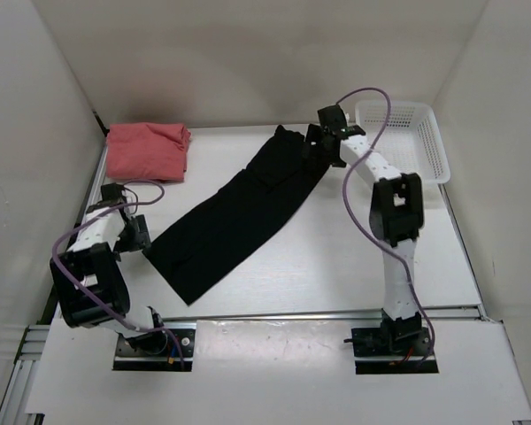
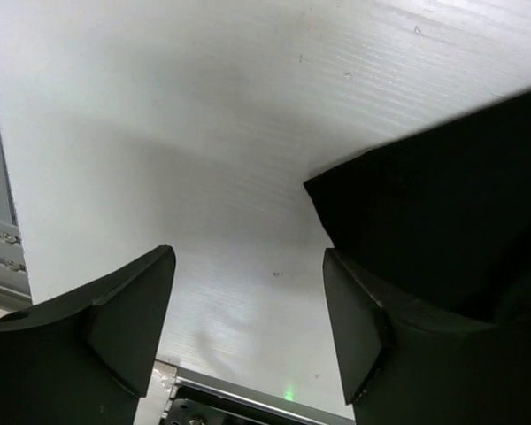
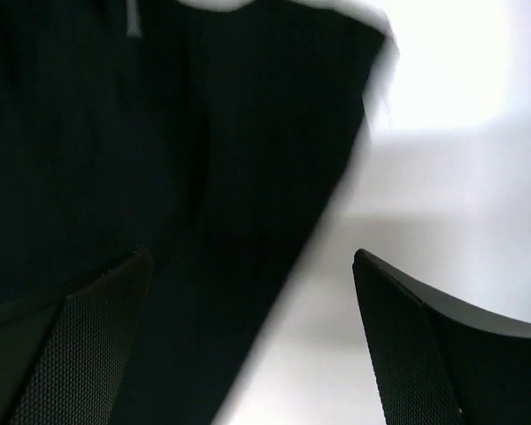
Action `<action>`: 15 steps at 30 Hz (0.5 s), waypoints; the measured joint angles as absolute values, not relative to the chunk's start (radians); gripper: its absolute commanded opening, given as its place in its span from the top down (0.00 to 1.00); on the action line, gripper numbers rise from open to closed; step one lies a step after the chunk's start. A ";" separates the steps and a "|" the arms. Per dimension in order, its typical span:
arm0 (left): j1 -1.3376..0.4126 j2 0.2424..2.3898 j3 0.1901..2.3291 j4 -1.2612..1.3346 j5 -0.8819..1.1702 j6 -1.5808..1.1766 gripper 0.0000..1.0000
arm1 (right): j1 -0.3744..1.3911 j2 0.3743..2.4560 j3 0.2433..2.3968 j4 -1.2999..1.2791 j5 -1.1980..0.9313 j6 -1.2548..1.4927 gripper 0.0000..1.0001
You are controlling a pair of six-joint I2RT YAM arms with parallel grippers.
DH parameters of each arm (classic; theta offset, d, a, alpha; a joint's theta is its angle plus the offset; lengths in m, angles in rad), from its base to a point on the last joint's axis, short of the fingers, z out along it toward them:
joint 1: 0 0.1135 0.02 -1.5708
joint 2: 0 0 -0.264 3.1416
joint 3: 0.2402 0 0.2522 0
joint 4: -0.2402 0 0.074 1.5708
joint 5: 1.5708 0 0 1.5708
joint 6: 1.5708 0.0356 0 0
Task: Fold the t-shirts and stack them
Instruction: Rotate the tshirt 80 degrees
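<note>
A black t-shirt (image 1: 239, 212) lies flat on the table as a long strip, running diagonally from near left to far right. A salmon pink t-shirt (image 1: 148, 150) sits folded at the far left corner. My left gripper (image 1: 140, 235) stands open just left of the strip's near end. In the left wrist view the left gripper (image 2: 248, 319) has bare table between its fingers and the black t-shirt (image 2: 442, 212) beside the right finger. My right gripper (image 1: 317, 142) hovers open over the strip's far end. In the right wrist view the right gripper (image 3: 252, 336) straddles the edge of the black t-shirt (image 3: 159, 177), holding nothing.
A white perforated basket (image 1: 429, 142) stands at the far right corner, just behind the right arm. White walls close in the table on three sides. An aluminium rail (image 1: 336, 314) runs along the near edge.
</note>
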State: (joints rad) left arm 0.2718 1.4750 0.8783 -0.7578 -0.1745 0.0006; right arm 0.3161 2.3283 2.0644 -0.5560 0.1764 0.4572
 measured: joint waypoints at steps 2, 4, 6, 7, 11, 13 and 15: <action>0.287 1.442 0.878 -0.767 -0.161 0.001 0.17 | 0.361 2.149 1.885 -0.572 0.243 0.485 0.01; 0.305 1.394 0.878 -0.771 -0.137 0.000 0.16 | 0.427 1.961 1.750 -0.599 0.311 0.534 0.01; 0.339 1.323 0.878 -0.771 -0.110 0.001 0.14 | 0.546 1.753 1.627 -0.618 0.399 0.632 0.01; 0.359 1.281 0.878 -0.770 -0.093 0.000 0.12 | 0.611 1.676 1.578 -0.626 0.430 0.686 0.02; 0.442 1.103 0.878 -0.771 -0.049 0.001 0.05 | 1.005 1.484 1.353 -0.629 0.498 1.047 0.09; 0.474 1.019 0.879 -0.780 -0.032 0.000 0.04 | 1.177 1.536 1.320 -0.643 0.500 1.238 0.13; 0.488 0.958 0.880 -0.793 -0.014 0.000 0.04 | 1.300 1.688 1.376 -0.670 0.509 1.388 0.17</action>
State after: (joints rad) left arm 0.4885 0.9577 0.8799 -0.7925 -0.0139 0.0002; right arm 1.3003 1.6878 1.3762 -0.6701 0.5091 1.3876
